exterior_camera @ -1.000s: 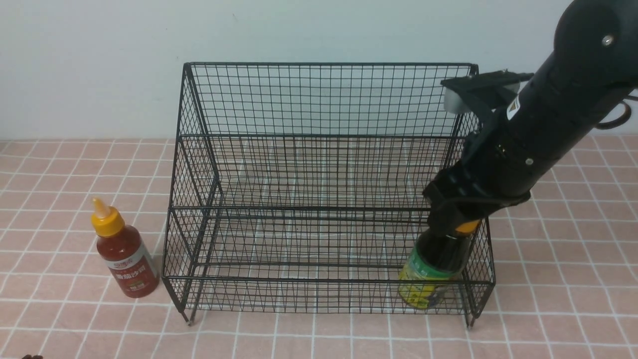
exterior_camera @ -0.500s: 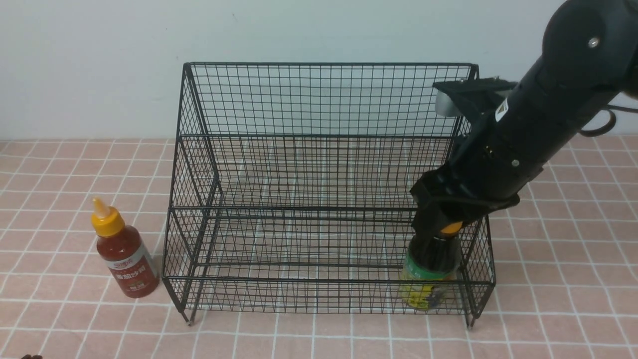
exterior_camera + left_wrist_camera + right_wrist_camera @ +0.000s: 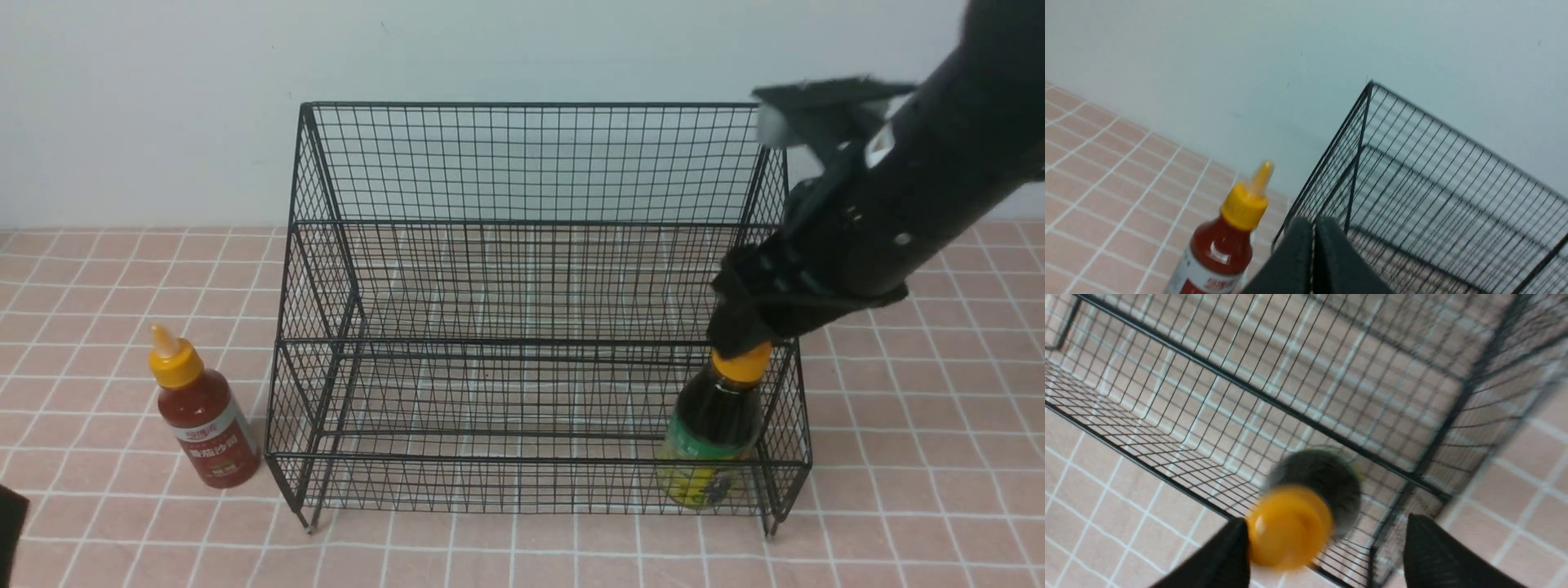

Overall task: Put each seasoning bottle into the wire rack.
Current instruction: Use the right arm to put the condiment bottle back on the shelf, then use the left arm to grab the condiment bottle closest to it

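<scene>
The dark bottle [image 3: 718, 425] with green-yellow label and orange cap stands in the lowest tier at the right end of the black wire rack [image 3: 531, 163], leaning slightly. My right gripper [image 3: 739, 335] is open just above its cap. In the right wrist view the orange cap [image 3: 1289, 526] lies between the spread fingers [image 3: 1224, 555], beside one of them. The red sauce bottle [image 3: 204, 416] stands on the table left of the rack; it also shows in the left wrist view [image 3: 1224, 245]. My left gripper [image 3: 1312, 228] is shut and empty, near the rack's left front corner.
The rack [image 3: 1433, 183] sits on a pink tiled tabletop [image 3: 122, 269] against a pale wall. A dark bit of the left arm [image 3: 8, 523] shows at the front view's lower left edge.
My right gripper has let go of the dark bottle and risen off it, moving up and right. The bottle stays in the rack's lowest tier. The left arm has come into the front view.
</scene>
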### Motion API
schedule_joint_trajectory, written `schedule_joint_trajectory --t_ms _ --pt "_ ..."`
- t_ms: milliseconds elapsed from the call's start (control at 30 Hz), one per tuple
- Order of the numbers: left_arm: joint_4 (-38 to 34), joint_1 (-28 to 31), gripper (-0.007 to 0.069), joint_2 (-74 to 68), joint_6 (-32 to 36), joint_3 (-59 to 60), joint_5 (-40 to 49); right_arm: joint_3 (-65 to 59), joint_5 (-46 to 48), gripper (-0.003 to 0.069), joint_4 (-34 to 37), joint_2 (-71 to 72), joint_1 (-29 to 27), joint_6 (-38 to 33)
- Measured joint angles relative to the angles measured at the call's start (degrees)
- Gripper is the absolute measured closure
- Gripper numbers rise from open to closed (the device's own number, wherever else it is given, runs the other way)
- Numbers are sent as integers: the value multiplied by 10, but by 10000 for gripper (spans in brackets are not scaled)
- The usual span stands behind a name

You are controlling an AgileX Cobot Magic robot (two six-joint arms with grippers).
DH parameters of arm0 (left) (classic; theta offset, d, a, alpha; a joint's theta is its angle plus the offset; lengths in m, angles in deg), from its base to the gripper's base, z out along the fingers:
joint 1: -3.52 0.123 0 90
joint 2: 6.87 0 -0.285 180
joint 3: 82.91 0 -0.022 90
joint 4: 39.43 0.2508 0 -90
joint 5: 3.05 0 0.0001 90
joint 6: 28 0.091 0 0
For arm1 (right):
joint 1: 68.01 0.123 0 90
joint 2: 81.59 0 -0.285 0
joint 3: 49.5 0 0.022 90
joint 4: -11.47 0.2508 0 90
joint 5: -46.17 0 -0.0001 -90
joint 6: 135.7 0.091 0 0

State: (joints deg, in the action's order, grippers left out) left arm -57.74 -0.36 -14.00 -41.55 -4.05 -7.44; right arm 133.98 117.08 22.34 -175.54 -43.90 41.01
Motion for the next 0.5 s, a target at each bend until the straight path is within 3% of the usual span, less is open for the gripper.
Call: schedule_joint_trajectory --t_ms 100,233,333,500 --pt "-4 0 631 0 -1 0 -79 -1 3 204 -32 56 0 -1" --pt "-5 0 631 -9 10 -36 -80 -1 8 237 -77 178 0 10" --pt "-5 0 631 -43 32 -89 -15 -1 11 288 -84 252 0 24" --pt "-3 0 631 -214 98 -256 238 -20 6 519 -83 432 0 39"
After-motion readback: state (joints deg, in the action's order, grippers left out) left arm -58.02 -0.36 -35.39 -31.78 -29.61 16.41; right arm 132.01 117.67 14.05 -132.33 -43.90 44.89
